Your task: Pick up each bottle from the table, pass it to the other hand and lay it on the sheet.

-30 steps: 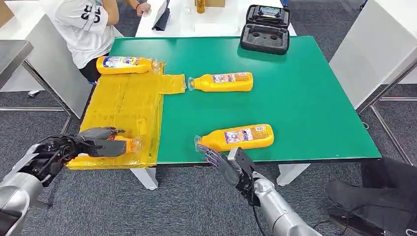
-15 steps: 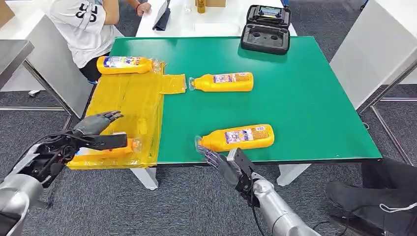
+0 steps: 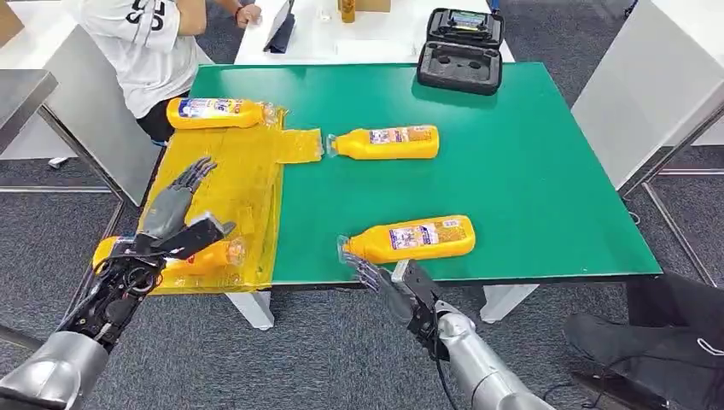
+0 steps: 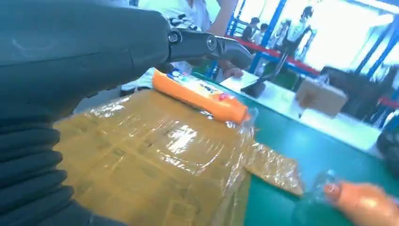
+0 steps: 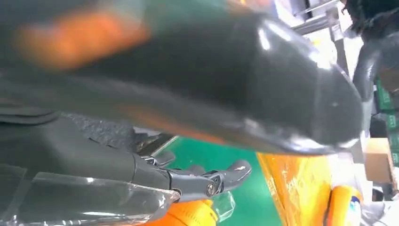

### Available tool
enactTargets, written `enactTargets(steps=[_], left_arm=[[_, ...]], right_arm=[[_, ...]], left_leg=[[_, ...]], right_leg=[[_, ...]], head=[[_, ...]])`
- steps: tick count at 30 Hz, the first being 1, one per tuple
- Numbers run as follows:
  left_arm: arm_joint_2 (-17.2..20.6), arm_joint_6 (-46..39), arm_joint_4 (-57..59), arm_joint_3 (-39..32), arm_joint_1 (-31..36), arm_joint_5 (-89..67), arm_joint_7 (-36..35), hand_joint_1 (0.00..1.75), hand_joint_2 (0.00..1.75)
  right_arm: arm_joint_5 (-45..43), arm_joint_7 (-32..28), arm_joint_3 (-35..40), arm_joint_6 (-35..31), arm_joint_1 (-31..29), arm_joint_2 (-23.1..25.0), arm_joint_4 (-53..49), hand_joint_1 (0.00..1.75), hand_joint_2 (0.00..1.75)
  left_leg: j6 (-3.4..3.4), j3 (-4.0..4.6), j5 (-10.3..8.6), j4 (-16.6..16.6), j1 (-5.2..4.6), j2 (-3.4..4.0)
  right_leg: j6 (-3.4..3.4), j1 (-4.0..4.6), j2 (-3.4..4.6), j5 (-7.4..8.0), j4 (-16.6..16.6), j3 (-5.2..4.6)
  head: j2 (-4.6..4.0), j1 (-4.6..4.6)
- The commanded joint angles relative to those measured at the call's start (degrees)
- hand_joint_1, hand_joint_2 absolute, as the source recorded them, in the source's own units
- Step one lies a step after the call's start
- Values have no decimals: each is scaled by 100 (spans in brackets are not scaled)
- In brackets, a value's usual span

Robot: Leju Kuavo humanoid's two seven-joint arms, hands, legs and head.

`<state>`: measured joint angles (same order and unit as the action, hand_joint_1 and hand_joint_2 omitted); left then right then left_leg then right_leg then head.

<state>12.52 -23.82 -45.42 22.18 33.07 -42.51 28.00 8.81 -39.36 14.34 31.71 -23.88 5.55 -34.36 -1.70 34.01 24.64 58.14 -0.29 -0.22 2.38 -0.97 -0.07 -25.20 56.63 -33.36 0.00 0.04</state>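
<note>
Left robot hand [image 3: 175, 218] spread, lifted above sheet [image 3: 222, 184], holding nothing. Near bottle [image 3: 183, 256] lying on sheet's front edge. Far bottle [image 3: 218, 112] at sheet's back edge. Middle bottle [image 3: 384, 143] and front bottle [image 3: 410, 238] on green desk [image 3: 529, 171]. Right robot hand [image 3: 384, 286] spread, empty, just below front bottle's cap.

The table [image 3: 529, 171] is plain green. The sheet [image 3: 230, 184] is glossy translucent yellow, faintly gridded. The bottles, among them the nearest bottle [image 3: 410, 239], are orange-yellow with multicoloured labels (blue, red and white patches). The case [image 3: 461, 53] is black. The carpet [image 3: 324, 350] is speckled grey. Both arms are silver with dark hands.
</note>
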Motion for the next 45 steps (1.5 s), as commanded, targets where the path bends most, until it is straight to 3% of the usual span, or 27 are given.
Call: enactTargets(steps=[1,3,6,10,11,16,22,29,36,40,45], left_arm=[[-198,81,-309,-542,-165,43,40,0,175],[-251,178,-387,-673,-210,308,113,0,175],[-353,495,-1409,-1058,-985,1278,617,0,175],[-793,619,-2654,-1426,-2050,1751,648,0,175],[-858,631,-2691,-1456,-2086,1796,664,0,175],[-1006,710,-2413,-1543,-1990,2112,852,0,175],[-959,630,-2219,-1569,-1908,2204,964,0,175],[-939,547,-2161,-1529,-1889,2192,1018,0,175],[-920,404,-2160,-1469,-1885,2207,1037,0,175],[-1003,347,-2172,-1415,-1838,2174,979,0,175],[-1014,309,-1917,-1383,-1688,2112,897,0,175]], right_arm=[[12,6,128,-36,-167,-9,161,0,0],[13,-17,145,-17,-159,-19,131,0,0],[13,35,282,-24,-278,-101,-196,0,0],[15,515,400,-383,-618,-218,-639,0,0],[9,641,410,-497,-650,-227,-720,0,175],[300,1080,716,-780,-956,-409,-973,0,175],[438,1395,986,-678,-1937,-723,-500,0,175],[480,1346,1166,-759,-2089,-802,-366,0,175],[512,2162,1757,-162,-3010,-1178,436,0,175],[607,2169,2090,329,-3246,-1574,615,0,175],[687,2156,2488,472,-3304,-1831,632,0,175]], left_leg=[[6,0,1,2,4,-2],[8,-2,2,3,7,0],[6,-3,3,0,3,10],[6,-10,10,-1,-3,24],[5,-8,10,-1,-4,27],[3,10,3,5,-2,7],[5,16,-2,8,-4,9],[4,1,-7,1,0,2],[6,7,-7,7,-1,2],[2,12,-12,4,-4,-14],[5,7,-9,7,2,-19]], right_leg=[[-6,4,-3,-1,0,2],[-7,7,-1,0,-1,6],[-5,2,9,0,-2,4],[-5,-3,22,-3,-1,8],[-5,-3,24,-2,-1,5],[-5,-2,6,1,1,-10],[-21,-2,7,14,6,-17],[-19,2,1,12,-2,1],[-21,1,1,13,5,-4],[-17,-3,-13,13,2,-6],[-17,3,-18,12,-1,4]], head=[[0,-2],[0,0],[0,0],[0,-2],[0,-2],[0,-2],[0,0],[0,-2],[0,0],[0,0],[0,-2]])
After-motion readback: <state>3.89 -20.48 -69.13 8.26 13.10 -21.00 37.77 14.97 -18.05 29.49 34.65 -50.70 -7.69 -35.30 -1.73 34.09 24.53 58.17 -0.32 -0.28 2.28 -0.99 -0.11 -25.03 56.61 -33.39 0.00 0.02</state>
